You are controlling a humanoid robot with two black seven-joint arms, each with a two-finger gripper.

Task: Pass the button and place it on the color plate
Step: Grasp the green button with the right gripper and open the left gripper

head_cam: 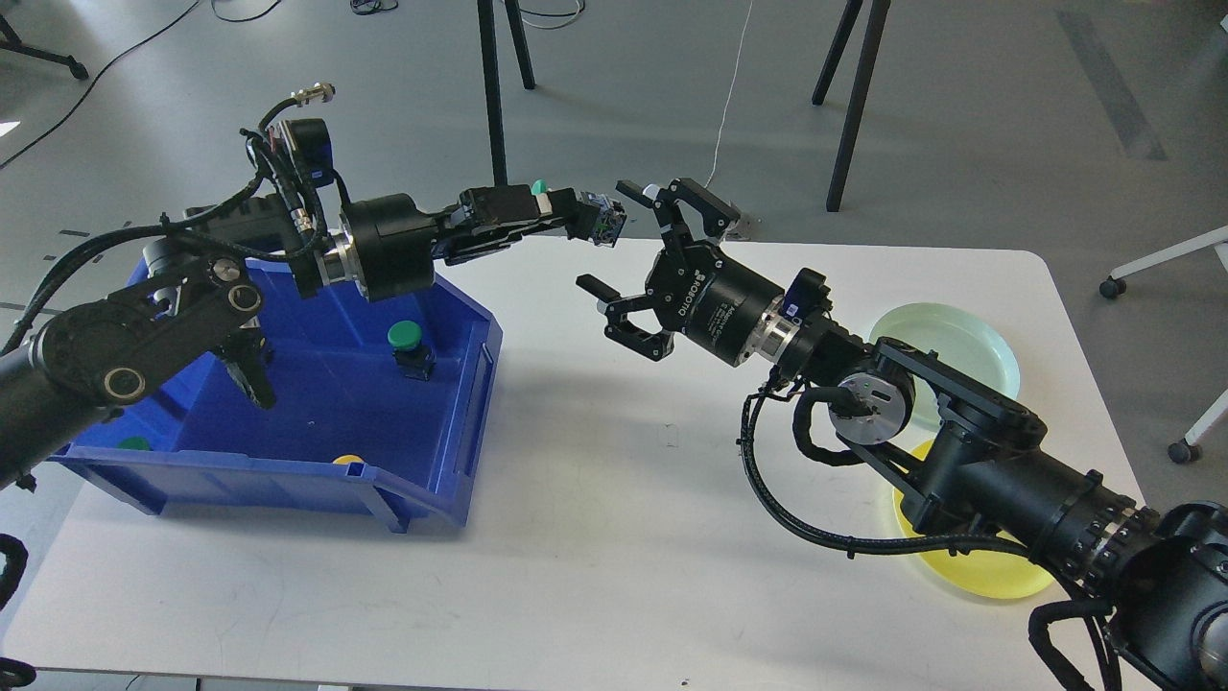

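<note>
My left gripper (572, 209) is shut on a green-capped button (602, 219) and holds it in the air above the table's back edge, its contact block pointing right. My right gripper (608, 236) is open, with its jaws spread wide just right of and below that button, not touching it. The pale green plate (971, 334) and the yellow plate (993, 578) lie at the table's right, partly hidden by my right arm. The blue bin (465, 403) at the left holds another green button (404, 335), a green cap (133, 443) and a yellow cap (347, 460).
The white table (614, 537) spreads between the bin and the plates. Tripod legs (849, 106) and a cable (729, 96) stand on the floor behind the table. My left arm's elbow (144, 336) hangs over the bin's left half.
</note>
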